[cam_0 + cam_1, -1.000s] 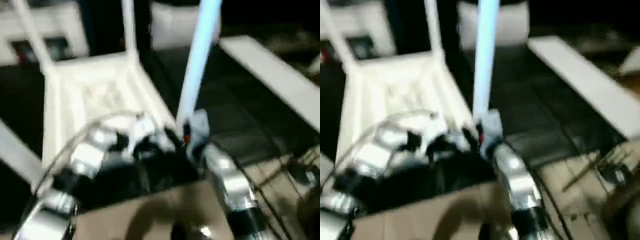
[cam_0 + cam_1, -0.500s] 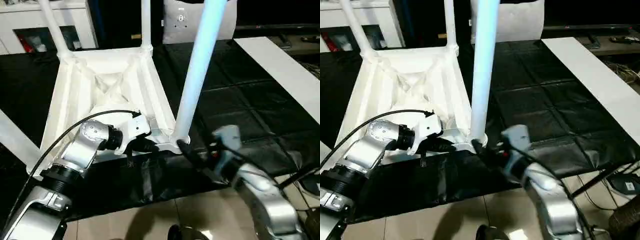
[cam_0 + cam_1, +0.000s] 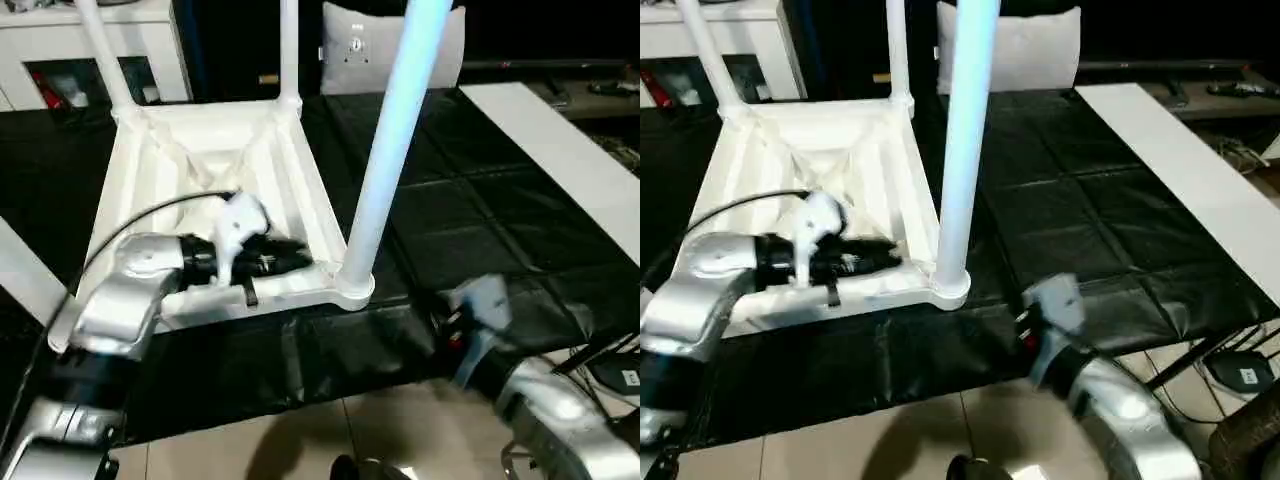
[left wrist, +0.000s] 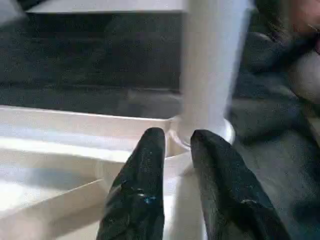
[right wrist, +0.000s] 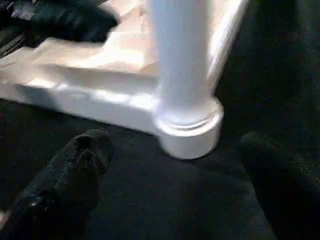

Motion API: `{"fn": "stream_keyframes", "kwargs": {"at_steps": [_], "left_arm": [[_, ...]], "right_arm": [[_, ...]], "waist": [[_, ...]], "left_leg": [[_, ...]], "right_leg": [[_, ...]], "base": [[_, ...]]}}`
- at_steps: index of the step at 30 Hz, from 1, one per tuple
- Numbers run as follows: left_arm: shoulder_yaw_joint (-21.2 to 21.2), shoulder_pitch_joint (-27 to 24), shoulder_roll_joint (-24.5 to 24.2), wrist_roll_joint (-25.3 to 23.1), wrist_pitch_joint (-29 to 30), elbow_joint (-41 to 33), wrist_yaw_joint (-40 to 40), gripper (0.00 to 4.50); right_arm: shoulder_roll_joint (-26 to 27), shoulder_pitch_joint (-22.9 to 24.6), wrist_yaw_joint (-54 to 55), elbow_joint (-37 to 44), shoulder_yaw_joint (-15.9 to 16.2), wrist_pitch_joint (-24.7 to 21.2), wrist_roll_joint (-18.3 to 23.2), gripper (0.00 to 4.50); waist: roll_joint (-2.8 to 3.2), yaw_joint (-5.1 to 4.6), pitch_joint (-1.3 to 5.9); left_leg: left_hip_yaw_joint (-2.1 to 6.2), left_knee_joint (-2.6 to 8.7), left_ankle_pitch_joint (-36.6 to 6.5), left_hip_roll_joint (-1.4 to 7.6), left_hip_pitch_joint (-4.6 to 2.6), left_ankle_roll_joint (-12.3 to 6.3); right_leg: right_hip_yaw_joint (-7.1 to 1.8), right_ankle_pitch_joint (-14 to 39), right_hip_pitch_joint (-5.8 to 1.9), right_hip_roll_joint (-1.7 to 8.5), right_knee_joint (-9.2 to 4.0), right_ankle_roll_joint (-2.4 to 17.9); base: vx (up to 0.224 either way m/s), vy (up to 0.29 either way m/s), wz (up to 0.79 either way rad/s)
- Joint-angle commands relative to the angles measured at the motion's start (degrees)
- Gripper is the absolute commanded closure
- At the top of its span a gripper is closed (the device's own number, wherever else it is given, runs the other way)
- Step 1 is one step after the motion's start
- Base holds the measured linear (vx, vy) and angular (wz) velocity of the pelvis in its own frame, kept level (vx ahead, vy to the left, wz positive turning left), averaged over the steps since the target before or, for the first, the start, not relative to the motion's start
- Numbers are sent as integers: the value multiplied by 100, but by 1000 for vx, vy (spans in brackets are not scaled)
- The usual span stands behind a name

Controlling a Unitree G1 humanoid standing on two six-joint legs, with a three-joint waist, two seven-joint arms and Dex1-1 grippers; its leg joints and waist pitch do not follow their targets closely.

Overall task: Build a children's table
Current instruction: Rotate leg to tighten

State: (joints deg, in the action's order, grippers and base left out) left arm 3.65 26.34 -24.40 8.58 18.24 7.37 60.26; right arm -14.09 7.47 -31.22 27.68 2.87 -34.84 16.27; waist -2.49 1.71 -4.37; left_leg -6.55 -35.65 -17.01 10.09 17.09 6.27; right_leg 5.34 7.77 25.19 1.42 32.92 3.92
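The children's table lies upside down on a black mat, its white tabletop [image 3: 150, 170] showing its ribbed underside. Two legs rise from the far corners [image 3: 100, 50] [image 3: 288, 50]. A third leg [image 3: 385, 170] stands in the near right corner socket [image 3: 352, 287]. My left gripper [image 3: 298, 256] reaches inside the tabletop, just short of that socket. In the left wrist view its fingers [image 4: 150, 165] stand slightly apart with nothing between them. My right gripper [image 5: 175, 145] is open wide, drawn back from the socket [image 5: 192, 127] over the mat.
A grey-white pillow [image 3: 390, 50] leans at the back. A flat white board strip [image 3: 560, 150] runs along the mat's right side. White furniture [image 3: 40, 40] stands at the back left. A white bar [image 3: 20, 280] crosses the left edge. Tiled floor and cables [image 3: 615, 365] lie near me.
My right gripper has let go of the near right leg, opened wide and pulled back toward me. My left gripper's fingers have parted slightly and its arm has swung over the tabletop.
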Motion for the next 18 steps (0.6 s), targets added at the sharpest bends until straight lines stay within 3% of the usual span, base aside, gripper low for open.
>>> {"fn": "stream_keyframes", "kwargs": {"at_steps": [1,2,3,4,5,6,7,8,9,10,11,12,13,14,15,16,17,18], "left_arm": [[-414,-434,192,234,404,-708,-531,309],[-414,-434,192,234,404,-708,-531,309],[-548,-651,291,311,562,-1013,-739,309],[-695,-919,487,387,834,-1461,-1081,309],[-695,-919,487,387,834,-1461,-1081,309],[-804,-1109,655,433,1055,-1784,-1356,309],[-855,-1244,801,441,1095,-1992,-1541,309],[-902,-1431,990,382,1154,-2239,-1815,309],[-929,-1644,1188,238,1231,-2475,-2146,309],[-939,-1837,1361,80,1282,-2668,-2452,309],[-933,-2214,1626,-68,1348,-2937,-2876,309],[-917,-2348,1710,-131,1343,-3009,-3007,309],[-889,-2506,1794,-165,1345,-3108,-3150,309],[-795,-2719,1873,-262,1343,-3227,-3288,309],[-744,-2822,1912,-290,1411,-3320,-3399,309],[-728,-2854,1924,-298,1432,-3349,-3433,309],[-676,-3023,1977,-316,1368,-3465,-3551,309],[-643,-3163,2007,-332,1287,-3550,-3622,309]], "right_arm": [[-102,60,105,218,169,36,-134,0],[-102,60,105,218,169,36,-134,0],[-134,71,130,225,262,97,-223,0],[-176,70,110,223,350,114,-291,0],[-176,70,110,223,350,114,-291,0],[-217,67,70,211,423,192,-362,0],[-224,68,29,198,452,257,-375,0],[-228,66,-9,189,487,321,-384,0],[-226,61,-31,191,524,367,-388,0],[-212,52,-53,195,555,403,-369,0],[-177,56,-48,204,577,404,-298,0],[-154,61,-44,202,576,403,-265,0],[-131,73,-32,199,575,406,-221,0],[-88,91,20,158,573,414,-209,0],[-67,97,51,128,579,432,-213,0],[-60,99,61,118,581,438,-214,0],[-26,120,106,54,612,512,-244,0],[1,130,147,-5,636,596,-290,0]], "waist": [[124,15,415],[82,-18,445],[63,-11,423],[78,-20,426],[29,31,441],[116,47,455],[144,22,467],[176,48,450],[239,-4,409],[290,-49,290],[278,-64,297],[278,-64,297],[178,9,234],[93,43,239],[73,73,187],[-7,225,225],[-40,326,248],[-5,364,235]], "left_leg": [[-113,390,425,87,128,-659],[-88,401,481,137,189,-581],[-92,415,543,138,216,-611],[-97,403,542,141,196,-629],[131,441,630,133,443,-755],[307,363,986,88,385,-1195],[355,327,1154,92,459,-1257],[412,310,1249,111,452,-1261],[576,342,1213,253,542,-1163],[787,494,582,398,641,-1027],[885,482,-164,400,589,-815],[885,482,-164,400,589,-815],[586,254,-640,7,497,-409],[93,97,-489,-94,-60,-383],[38,162,-455,-72,90,-478],[-112,100,-432,-51,8,-619],[-142,21,-290,-22,-16,-682],[-113,129,-224,72,6,-704]], "right_leg": [[-244,2895,-470,462,-550,-116],[-243,2663,-550,509,-475,-14],[-238,2608,-545,494,-520,5],[-250,2523,-507,489,-501,81],[-100,2142,-742,701,-253,298],[81,1903,-669,807,-346,424],[137,1724,-722,845,-331,486],[219,1647,-711,841,-357,511],[332,1494,-790,812,-302,561],[356,1869,-840,706,-214,391],[290,2064,-831,746,-149,401],[290,2064,-831,746,-149,401],[390,3472,-771,1028,-564,214],[314,4307,-458,992,-917,-22],[289,4466,-580,983,-869,-158],[252,5055,-578,1163,-989,-583],[172,5371,-581,1373,-1045,-774],[129,5241,-634,1392,-1001,-581]], "base": [[0,0,0],[0,0,0],[0,0,0],[0,0,0],[0,0,0],[5,-24,43],[5,-24,43],[3,-23,60],[1,-41,56],[1,-41,56],[1,-58,58],[8,-56,67],[8,-56,67],[-12,-46,54],[0,0,0],[0,0,0],[0,0,0],[-38,66,-11]]}}
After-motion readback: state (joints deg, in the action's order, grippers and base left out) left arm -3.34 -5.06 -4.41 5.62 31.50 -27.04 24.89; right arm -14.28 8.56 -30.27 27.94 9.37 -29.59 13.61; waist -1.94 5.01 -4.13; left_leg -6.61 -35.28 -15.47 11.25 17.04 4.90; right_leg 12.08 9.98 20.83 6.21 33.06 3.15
